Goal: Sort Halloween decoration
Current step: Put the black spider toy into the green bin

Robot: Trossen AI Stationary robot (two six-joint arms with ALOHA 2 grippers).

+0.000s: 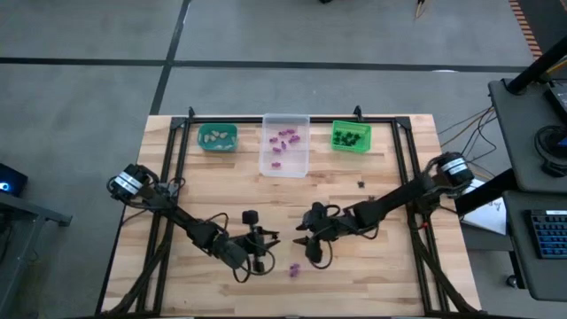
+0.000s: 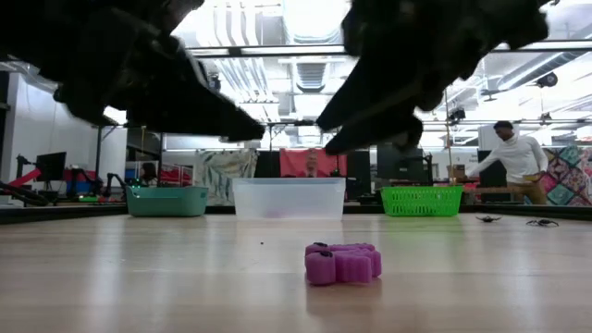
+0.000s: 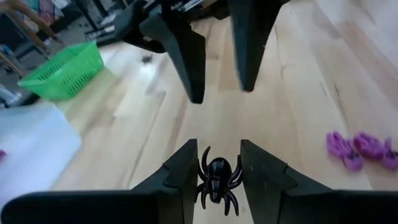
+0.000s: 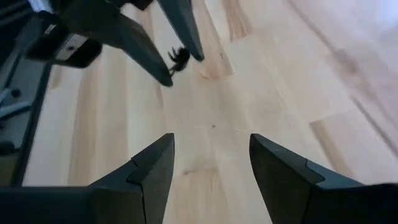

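A black spider trinket sits between the fingers of my left gripper, which hovers over the near middle of the table. My right gripper faces it a short way to the right, open with nothing between its fingers. A purple trinket lies flat on the wood just nearer than both grippers. Along the far edge stand a teal bin with pale pieces, a clear bin with purple pieces and a green bin with black pieces. My left gripper pinches the spider's body between its two fingers, and the legs stick out around them. In the right wrist view the spider sits at the fingers' free ends. The fingers slant down toward the table's right side. The spider is lifted clear of the wood.
Two small black pieces lie on the wood at the right, in front of the green bin. Bare wood lies between the grippers and the bins. People show in the room beyond the far edge.
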